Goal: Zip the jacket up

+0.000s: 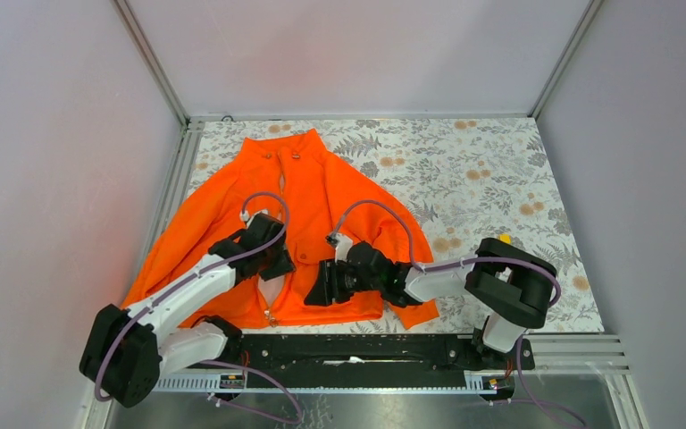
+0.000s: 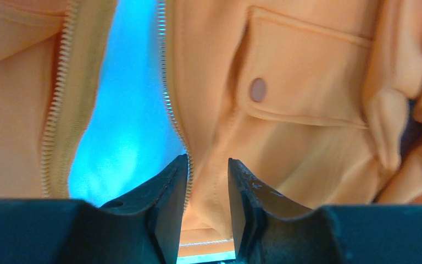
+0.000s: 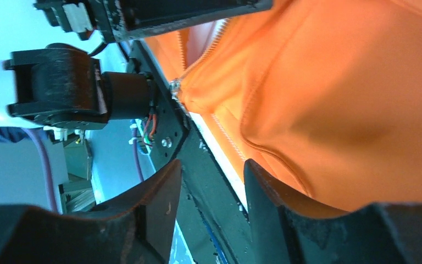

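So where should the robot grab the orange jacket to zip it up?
Probably the little metal zipper pull at the bottom hem of the jacket, where the two rows of teeth meet. The jacket lies flat, front side up and open beyond that spot, so come down from above with the pincer straddling the pull, then slide toward the collar.

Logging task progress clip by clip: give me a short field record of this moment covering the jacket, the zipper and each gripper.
jacket: orange jacket spread front-up on the floral table, collar at the far side
zipper: zipper open, its two rows of teeth apart in the left wrist view
left gripper: left gripper astride one toothed front edge; grip unclear
right gripper: right gripper near the hem, jaws apart, nothing between them
status: not yet zipped
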Controlling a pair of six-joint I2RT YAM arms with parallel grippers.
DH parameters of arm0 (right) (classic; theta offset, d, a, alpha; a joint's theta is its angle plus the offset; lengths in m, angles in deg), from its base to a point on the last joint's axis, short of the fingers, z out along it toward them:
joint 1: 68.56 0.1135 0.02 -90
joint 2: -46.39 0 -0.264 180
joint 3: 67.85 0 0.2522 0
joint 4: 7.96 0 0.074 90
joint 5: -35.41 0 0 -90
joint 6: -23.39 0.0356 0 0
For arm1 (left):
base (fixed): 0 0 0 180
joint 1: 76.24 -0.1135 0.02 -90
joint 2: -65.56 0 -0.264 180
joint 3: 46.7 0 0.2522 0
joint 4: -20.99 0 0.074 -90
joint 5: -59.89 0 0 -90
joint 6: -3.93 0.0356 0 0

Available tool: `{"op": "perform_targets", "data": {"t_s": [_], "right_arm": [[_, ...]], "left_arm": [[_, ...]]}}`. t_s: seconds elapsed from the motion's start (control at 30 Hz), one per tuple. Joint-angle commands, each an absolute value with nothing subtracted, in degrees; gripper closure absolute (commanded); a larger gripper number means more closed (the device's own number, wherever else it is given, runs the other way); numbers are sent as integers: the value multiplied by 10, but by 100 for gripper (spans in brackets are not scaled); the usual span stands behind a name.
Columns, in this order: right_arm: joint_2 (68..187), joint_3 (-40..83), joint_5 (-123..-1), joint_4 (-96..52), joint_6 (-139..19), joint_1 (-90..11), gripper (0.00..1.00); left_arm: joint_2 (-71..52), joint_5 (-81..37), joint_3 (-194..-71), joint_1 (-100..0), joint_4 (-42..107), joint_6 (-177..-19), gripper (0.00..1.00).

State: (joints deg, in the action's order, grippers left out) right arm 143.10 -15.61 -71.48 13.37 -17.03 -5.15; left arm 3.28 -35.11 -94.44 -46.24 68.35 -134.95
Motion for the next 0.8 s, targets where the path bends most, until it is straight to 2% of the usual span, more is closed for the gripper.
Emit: {"op": "perform_targets", "data": {"t_s": [0.0, 0.07, 0.33, 0.47, 0.77], "right_arm": [[1437, -173, -747, 255, -205, -59, 44], [1448, -189, -770, 316, -195, -70, 41], [1513, -214, -794, 481, -125, -88, 40], [1537, -222, -785, 543, -95, -90, 39], [1536, -225, -781, 522, -92, -99, 40]], "left_arm": [[82, -292, -931, -465, 618, -1352, 66], [93, -267, -930, -474, 609, -1356, 70], [89, -118, -923, -519, 548, -1375, 94], [98, -78, -906, -522, 510, -1413, 96], [76, -48, -892, -532, 472, -1422, 99]]}}
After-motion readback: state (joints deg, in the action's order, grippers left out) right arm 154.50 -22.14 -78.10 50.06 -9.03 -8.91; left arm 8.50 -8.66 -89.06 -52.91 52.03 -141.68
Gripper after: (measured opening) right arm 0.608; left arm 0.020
